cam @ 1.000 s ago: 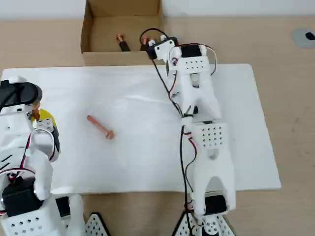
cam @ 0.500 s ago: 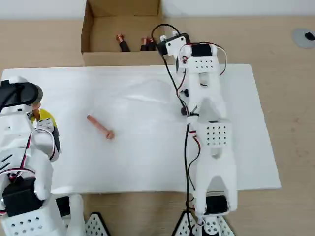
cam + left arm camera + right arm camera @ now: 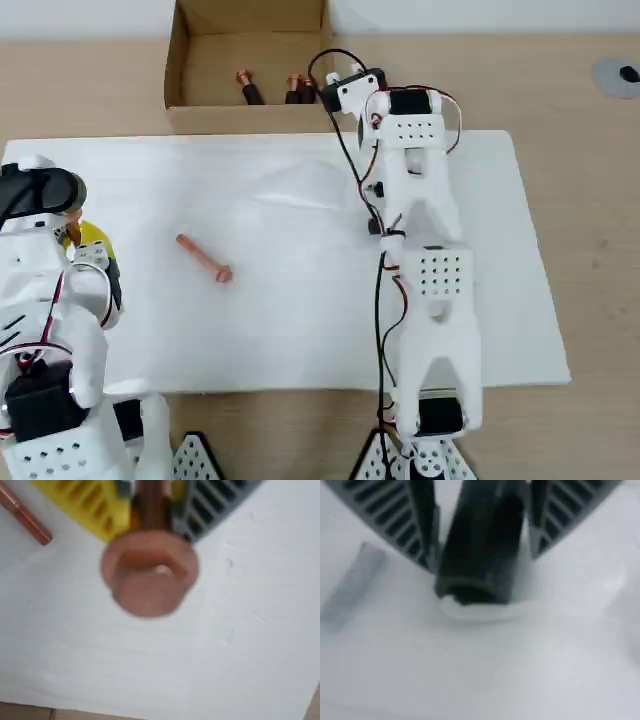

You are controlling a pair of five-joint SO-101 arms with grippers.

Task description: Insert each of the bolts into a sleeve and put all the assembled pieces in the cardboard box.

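My left gripper (image 3: 150, 510) is shut on a copper bolt (image 3: 150, 572) whose head faces the camera; in the high view this gripper (image 3: 88, 245) sits at the left edge of the white sheet. A second copper bolt (image 3: 205, 258) lies loose on the sheet, right of it. My right gripper (image 3: 482, 555) is shut on a black sleeve (image 3: 480, 535) whose end rests on the sheet; the right arm (image 3: 410, 150) hides it from above, just below the cardboard box (image 3: 175, 70). Three assembled pieces (image 3: 247, 86) (image 3: 296, 88) lie inside the box.
The white sheet (image 3: 280, 330) covers most of the wooden table. The right arm's black cable (image 3: 345, 150) loops over the box's near right corner. A grey round object (image 3: 618, 76) sits at the far right.
The right arm's wrist swung right, off the box's corner, uncovering the third piece in the box; since half a second ago it has barely moved. The left arm stayed still.
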